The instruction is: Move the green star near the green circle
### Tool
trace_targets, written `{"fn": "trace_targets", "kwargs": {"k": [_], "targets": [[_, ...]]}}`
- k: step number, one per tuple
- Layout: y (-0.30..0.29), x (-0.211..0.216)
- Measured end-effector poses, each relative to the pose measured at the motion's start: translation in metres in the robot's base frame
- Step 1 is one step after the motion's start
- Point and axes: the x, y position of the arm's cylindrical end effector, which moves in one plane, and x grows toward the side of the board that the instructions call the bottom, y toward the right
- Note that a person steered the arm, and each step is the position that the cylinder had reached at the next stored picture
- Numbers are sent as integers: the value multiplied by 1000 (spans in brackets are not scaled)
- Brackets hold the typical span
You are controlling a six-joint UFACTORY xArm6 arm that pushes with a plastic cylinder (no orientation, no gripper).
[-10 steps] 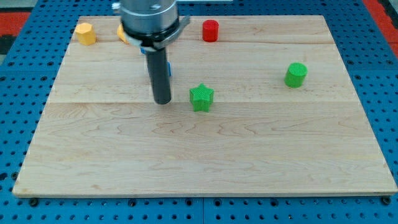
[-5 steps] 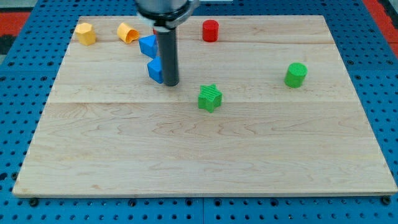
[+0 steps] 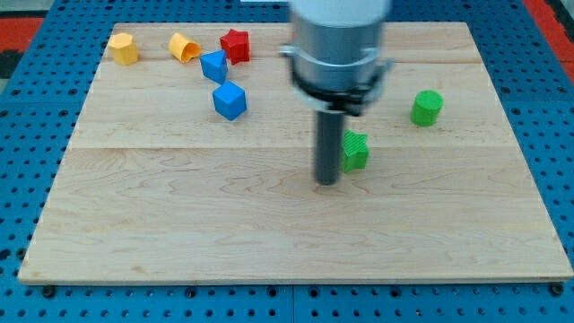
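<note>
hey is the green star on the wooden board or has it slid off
On the board. The green star sits mid-board, partly hidden behind my tip, left of the green circle.

My tip (image 3: 327,180) is dark. The star (image 3: 356,151) and the circle (image 3: 427,108) are bright green – ridged in fine lines. Two blocks are blue (image 3: 230,100) (image 3: 213,66), one star red (image 3: 235,45), two blocks yellow-orange (image 3: 123,48) (image 3: 185,47) – all on a pale wood-grain board (image 3: 179,224).

Pale matt wooden board (image 3: 179,215), ridged plastic green star (image 3: 356,151), matt dark rod, perforated blue table (image 3: 556,135)
</note>
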Motion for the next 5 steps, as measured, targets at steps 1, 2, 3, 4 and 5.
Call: {"fn": "trace_targets", "kwargs": {"k": [1,2,3,4,5], "targets": [[3,-48],[33,-51],[52,-54],[-56,-4],[-188,-6]]}}
